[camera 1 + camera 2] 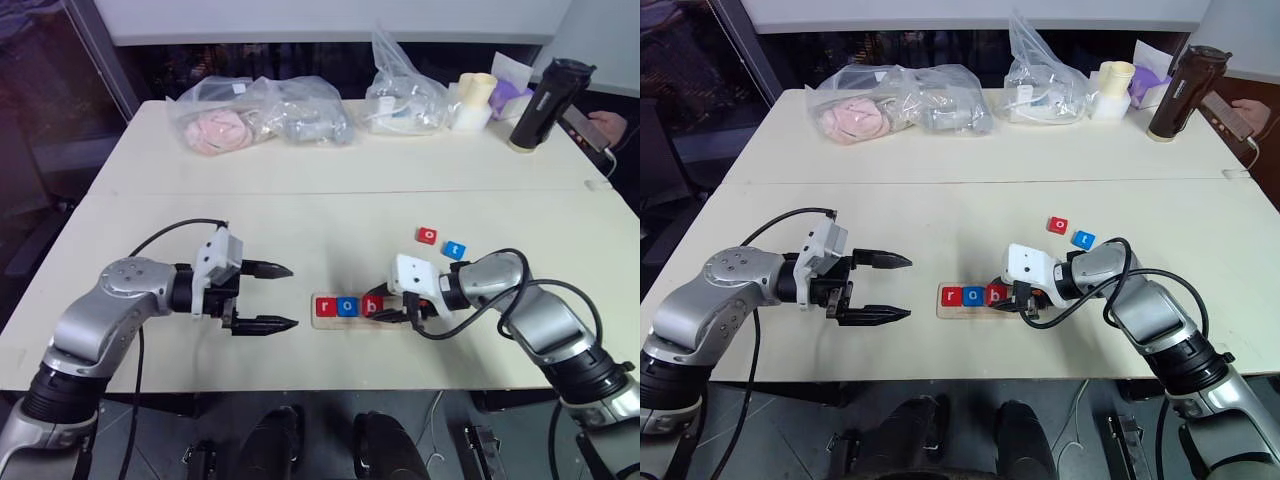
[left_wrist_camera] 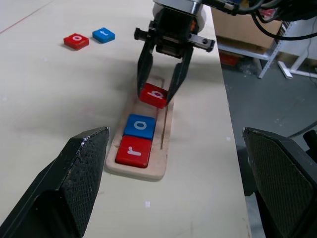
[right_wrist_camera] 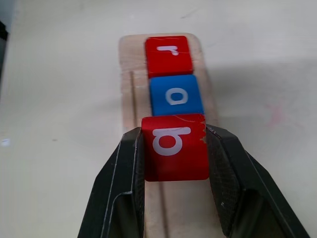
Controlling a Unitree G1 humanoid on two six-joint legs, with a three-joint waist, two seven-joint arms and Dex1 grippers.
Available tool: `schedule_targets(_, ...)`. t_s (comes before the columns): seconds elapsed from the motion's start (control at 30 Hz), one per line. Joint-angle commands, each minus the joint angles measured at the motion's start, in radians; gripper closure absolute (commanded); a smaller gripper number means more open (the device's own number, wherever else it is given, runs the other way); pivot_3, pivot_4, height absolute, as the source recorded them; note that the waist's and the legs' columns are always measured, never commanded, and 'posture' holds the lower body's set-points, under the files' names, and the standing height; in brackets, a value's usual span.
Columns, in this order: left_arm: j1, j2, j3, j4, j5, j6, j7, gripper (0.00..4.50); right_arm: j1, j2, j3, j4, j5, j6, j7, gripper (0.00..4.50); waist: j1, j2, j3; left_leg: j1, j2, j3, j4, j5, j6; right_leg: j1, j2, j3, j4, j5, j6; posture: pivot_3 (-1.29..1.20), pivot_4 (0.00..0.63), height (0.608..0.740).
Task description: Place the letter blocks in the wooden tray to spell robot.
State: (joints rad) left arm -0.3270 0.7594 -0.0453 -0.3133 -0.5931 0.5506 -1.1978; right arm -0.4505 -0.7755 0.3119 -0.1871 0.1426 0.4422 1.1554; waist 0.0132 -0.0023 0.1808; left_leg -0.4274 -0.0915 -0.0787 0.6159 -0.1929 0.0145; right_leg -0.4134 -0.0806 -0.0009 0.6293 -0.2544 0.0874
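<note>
Watch the red b block [image 3: 174,147] — your right end effector [image 2: 159,92] pinches it tilted over the wooden tray [image 2: 160,166], so releasing now may leave it propped on the blue o block [image 2: 140,126]. The red r block [image 2: 133,150] sits beside that. Spare red o [image 1: 427,235] and blue t [image 1: 454,250] lie on the tabletop [image 1: 330,215]. Your left end effector [image 1: 270,296] gapes wide, empty.

Wooden tray [image 2: 159,163]: pale narrow strip lying flat near the desk's front edge. Red "r" block [image 2: 133,150] sat at its left end, blue "o" block [image 2: 140,126] touching it. Red "b" block [image 3: 174,147] was third in line, tilted, pinched between the right hand's [image 2: 157,94] black fingers. Red "o" block [image 1: 427,235] and blue "t" block [image 1: 454,250] lay beside each other farther back.
</note>
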Motion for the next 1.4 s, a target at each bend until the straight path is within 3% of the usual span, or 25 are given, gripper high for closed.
schedule_targets(0.03, -0.005, 0.006, 0.028, -0.035, -0.016, -0.016, 0.0, 0.0, -0.023, 0.014, 0.0, 0.006, -0.012, -0.025, -0.004, 3.35, -0.001, 0.0, 0.0, 0.0, 0.0, 0.0, 0.0, 0.0, 0.0, 0.0, 0.0, 0.0, 0.0, 0.0, 0.0, 0.0, 0.15, 0.738)
schedule_targets(0.67, -0.009, 0.0, 0.025, -0.025, -0.012, -0.024, 0.021, 0.0, -0.042, 0.041, 0.03, 0.047, -0.056, -0.063, 0.008, 3.35, -0.001, 0.0, 0.0, 0.0, 0.0, 0.0, 0.0, 0.0, 0.0, 0.0, 0.0, 0.0, 0.001, 0.0, 0.0, 0.0, 0.15, 0.738)
schedule_targets(0.87, -0.009, -0.002, 0.027, -0.022, -0.015, -0.024, 0.03, 0.0, -0.054, 0.047, 0.031, 0.059, -0.064, -0.071, 0.02, 0.22, -0.001, 0.0, 0.0, 0.0, 0.0, 0.0, 0.0, 0.0, 0.0, 0.0, 0.0, 0.0, 0.001, 0.0, 0.0, 0.0, 0.15, 0.738)
schedule_targets(0.9, -0.01, -0.002, 0.027, -0.021, -0.014, -0.025, 0.031, 0.0, -0.057, 0.047, 0.03, 0.057, -0.063, -0.067, 0.021, 0.03, -0.001, 0.0, 0.0, 0.0, 0.0, 0.0, 0.0, 0.0, 0.0, 0.0, 0.001, 0.0, 0.001, 0.0, 0.0, 0.0, 0.15, 0.738)
schedule_targets(1.3, -0.014, -0.006, 0.024, -0.019, -0.019, -0.023, 0.037, 0.0, -0.105, 0.052, -0.11, -0.023, 0.033, 0.07, -0.046, 0.03, -0.001, 0.0, 0.0, 0.0, 0.0, 0.0, 0.0, 0.0, 0.0, 0.0, 0.001, 0.0, 0.001, 0.0, 0.0, 0.0, 0.15, 0.738)
schedule_targets(1.4, -0.02, -0.015, 0.017, -0.013, -0.013, -0.027, 0.041, 0.0, -0.166, 0.127, -0.22, 0.036, -0.006, 0.197, -0.282, 0.03, -0.001, 0.0, 0.0, 0.0, 0.0, 0.0, 0.0, 0.0, 0.0, 0.0, 0.001, 0.0, 0.001, 0.0, 0.0, 0.0, 0.15, 0.738)
